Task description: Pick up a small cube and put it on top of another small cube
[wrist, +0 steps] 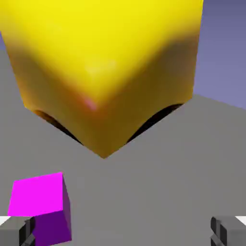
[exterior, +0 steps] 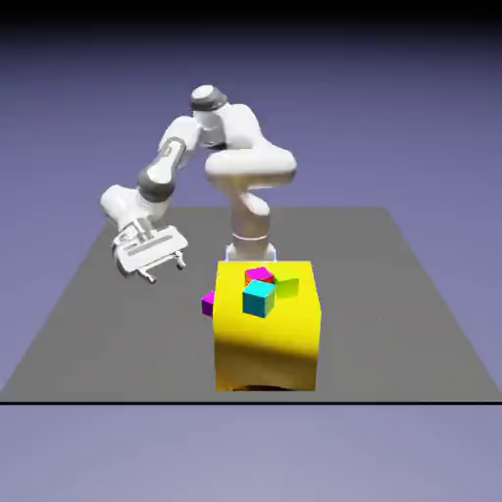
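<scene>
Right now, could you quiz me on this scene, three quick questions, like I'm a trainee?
1. True or false: in the exterior view, the cyan cube sits at the front of the yellow block.
2. Fill in: the pincer is ____ (open or shut).
3. Which lies nearer the pincer's tips in the hand view: A, the yellow block; B, the magenta cube with purple faces?

Key: 1 true; 2 open; 3 B.

Magenta cube [exterior: 208, 304] part-hidden behind yellow block [exterior: 266, 333], exterior view; block's top cut off, hand view.
</scene>
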{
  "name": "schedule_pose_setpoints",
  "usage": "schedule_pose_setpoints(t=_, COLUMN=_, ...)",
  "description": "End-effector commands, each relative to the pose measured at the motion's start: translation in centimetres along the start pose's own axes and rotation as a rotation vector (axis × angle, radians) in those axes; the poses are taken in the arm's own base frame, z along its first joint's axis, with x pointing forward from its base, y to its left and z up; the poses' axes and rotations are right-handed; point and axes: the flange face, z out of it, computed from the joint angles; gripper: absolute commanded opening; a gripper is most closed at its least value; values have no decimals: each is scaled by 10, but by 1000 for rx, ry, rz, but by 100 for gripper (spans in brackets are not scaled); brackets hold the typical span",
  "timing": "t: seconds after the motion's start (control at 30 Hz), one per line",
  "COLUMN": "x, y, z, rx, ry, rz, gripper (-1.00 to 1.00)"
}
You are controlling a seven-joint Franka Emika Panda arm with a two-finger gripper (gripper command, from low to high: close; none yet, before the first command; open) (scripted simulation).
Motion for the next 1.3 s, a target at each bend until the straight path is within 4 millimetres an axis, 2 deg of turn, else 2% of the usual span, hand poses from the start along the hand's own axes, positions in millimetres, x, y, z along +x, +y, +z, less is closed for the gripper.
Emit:
schedule_pose_setpoints(t=0.0, x=-8, y=0, z=9, rx=32, ry=3, rz=-17, gripper=0)
schedule_pose_setpoints(t=0.13, x=-39, y=-3, z=48, rx=162, ry=25, rz=-91, gripper=0)
schedule_pose_setpoints(t=0.2, x=-42, y=-4, z=53, rx=177, ry=29, rz=-100, gripper=0)
schedule_pose_setpoints(t=0.37, x=-53, y=0, z=112, rx=177, ry=29, rz=-100, gripper=0)
schedule_pose_setpoints(t=0.4, x=-53, y=0, z=112, rx=177, ry=29, rz=-100, gripper=-100)
schedule_pose_setpoints(t=0.43, x=-53, y=0, z=112, rx=177, ry=29, rz=-100, gripper=-100)
schedule_pose_setpoints(t=0.6, x=-42, y=-4, z=51, rx=177, ry=22, rz=-101, gripper=-100)
schedule_pose_setpoints(t=0.63, x=-37, y=-1, z=45, rx=169, ry=-16, rz=-99, gripper=-100)
schedule_pose_setpoints(t=0.83, x=43, y=12, z=45, rx=52, ry=-110, rz=-6, gripper=-100)
schedule_pose_setpoints(t=1.0, x=120, y=4, z=60, rx=-31, ry=-133, rz=40, gripper=-100)
schedule_pose_setpoints(t=1.13, x=183, y=-24, z=85, rx=-78, ry=-105, rz=34, gripper=-100)
schedule_pose_setpoints(t=1.27, x=240, y=-69, z=116, rx=-85, ry=-47, rz=17, gripper=-100)
